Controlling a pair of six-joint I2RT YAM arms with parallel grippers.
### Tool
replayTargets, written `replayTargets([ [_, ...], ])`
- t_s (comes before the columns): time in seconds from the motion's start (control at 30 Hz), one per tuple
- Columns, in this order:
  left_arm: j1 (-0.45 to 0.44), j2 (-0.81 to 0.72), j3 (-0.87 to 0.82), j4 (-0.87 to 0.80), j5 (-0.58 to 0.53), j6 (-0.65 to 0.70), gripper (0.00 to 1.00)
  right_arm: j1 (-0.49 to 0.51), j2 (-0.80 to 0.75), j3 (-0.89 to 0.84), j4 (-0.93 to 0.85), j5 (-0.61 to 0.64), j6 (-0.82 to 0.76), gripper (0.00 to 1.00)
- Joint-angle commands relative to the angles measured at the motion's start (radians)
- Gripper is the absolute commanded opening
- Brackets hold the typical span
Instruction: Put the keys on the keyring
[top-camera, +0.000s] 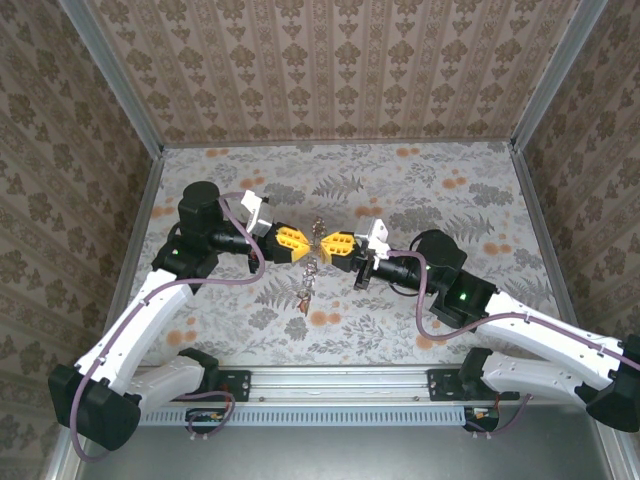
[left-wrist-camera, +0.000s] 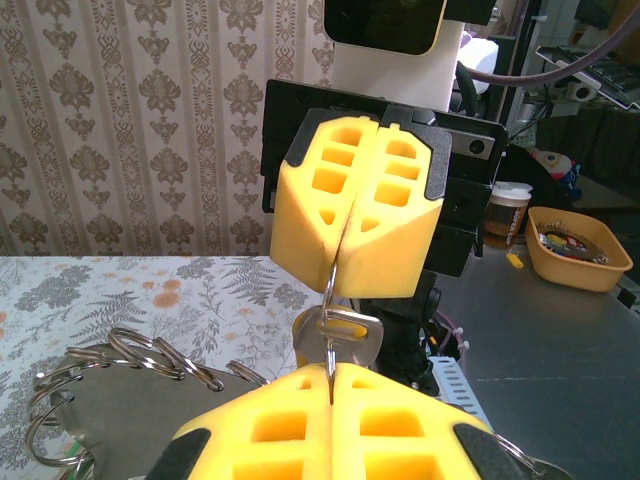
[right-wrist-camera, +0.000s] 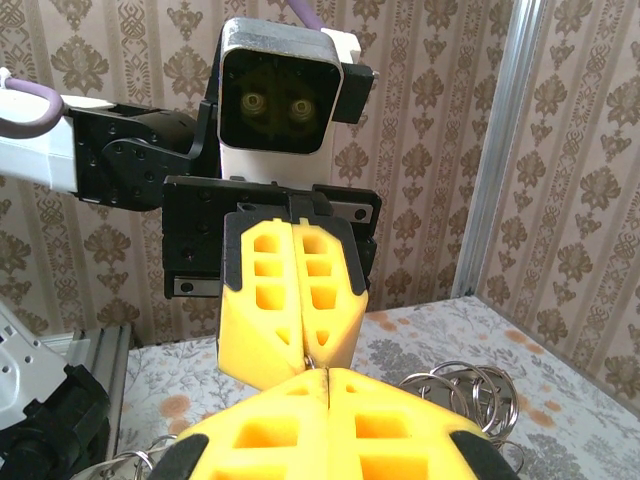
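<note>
Above the middle of the table my left gripper (top-camera: 306, 242) and right gripper (top-camera: 328, 245) meet tip to tip. Both are shut on the thin keyring (left-wrist-camera: 329, 290), which spans the short gap between them. In the left wrist view the wire runs from the right gripper's (left-wrist-camera: 343, 262) closed yellow fingers (left-wrist-camera: 395, 245) down into my left gripper (left-wrist-camera: 331, 374). A silver key (left-wrist-camera: 352, 338) with a slotted head is threaded on that wire. More keys (top-camera: 307, 287) dangle in a bunch below the grippers. In the right wrist view the right gripper (right-wrist-camera: 327, 375) almost touches the left gripper's fingers (right-wrist-camera: 265, 330).
Several linked steel rings (left-wrist-camera: 130, 355) hang beside the left fingers, and the same kind of rings (right-wrist-camera: 470, 390) sit beside the right fingers. The floral table (top-camera: 430, 190) is walled by patterned panels. A metal rail (top-camera: 340, 380) runs along the near edge by the arm bases.
</note>
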Motion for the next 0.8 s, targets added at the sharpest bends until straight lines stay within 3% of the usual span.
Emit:
replayTargets([
  [0.0,0.002,-0.017,-0.002,0.031,0.026,-0.011,0.0,0.007,-0.014,0.007,0.007,-0.012,0.013,0.0],
  [0.77,0.003,-0.02,-0.002,0.03,0.027,-0.01,0.0,0.013,-0.003,-0.003,0.012,-0.019,0.036,0.0],
])
